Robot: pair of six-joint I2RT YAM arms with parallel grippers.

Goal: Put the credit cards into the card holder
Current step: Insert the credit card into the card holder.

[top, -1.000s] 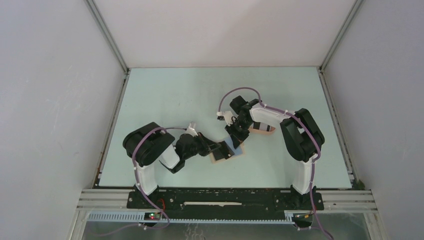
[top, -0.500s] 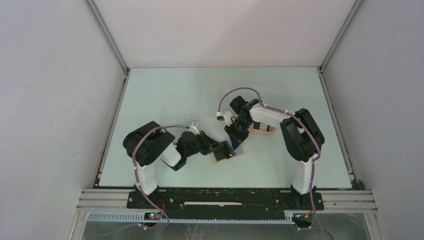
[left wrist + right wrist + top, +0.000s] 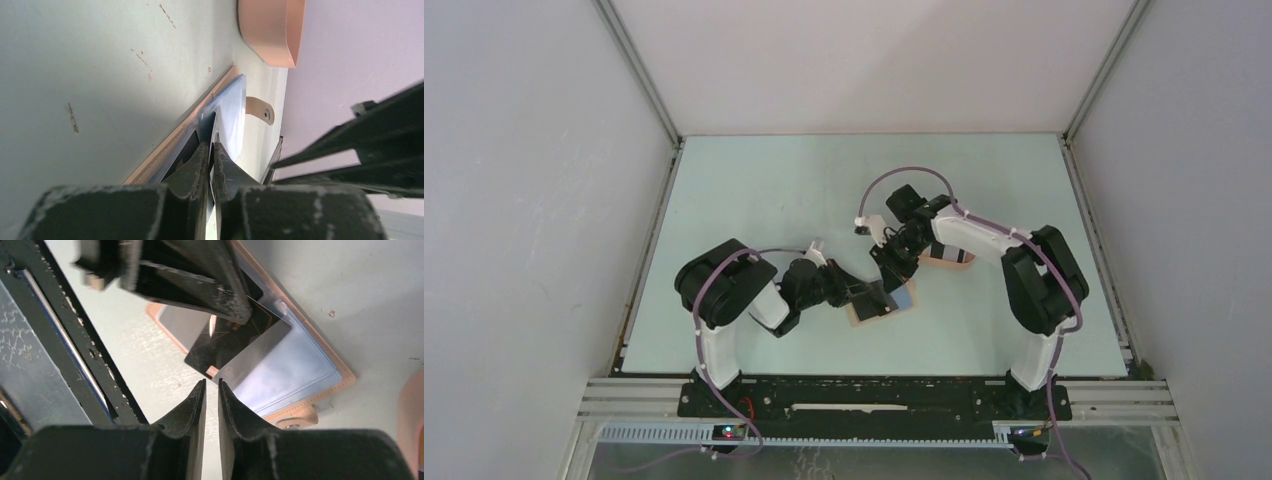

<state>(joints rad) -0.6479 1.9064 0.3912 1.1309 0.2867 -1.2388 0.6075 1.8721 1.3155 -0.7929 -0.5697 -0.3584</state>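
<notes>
Card (image 3: 235, 347), dark and glossy, print unreadable, sits angled over the open holder (image 3: 300, 375) on the table (image 3: 774, 200). Left gripper (image 3: 211, 146) clamps the card's edge. Right gripper (image 3: 212, 390) hovers just beside it, jaws narrowly apart, empty. Tray (image 3: 270, 30) lies near.

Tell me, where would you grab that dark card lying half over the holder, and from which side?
Pinch the card across its flat faces at the bare edge that juts past the holder, nearest the right gripper. The left gripper clamps the opposite edge, so come from the free side. The card is thin, so probably only an edge pinch, one finger above and one below, will hold.
</notes>
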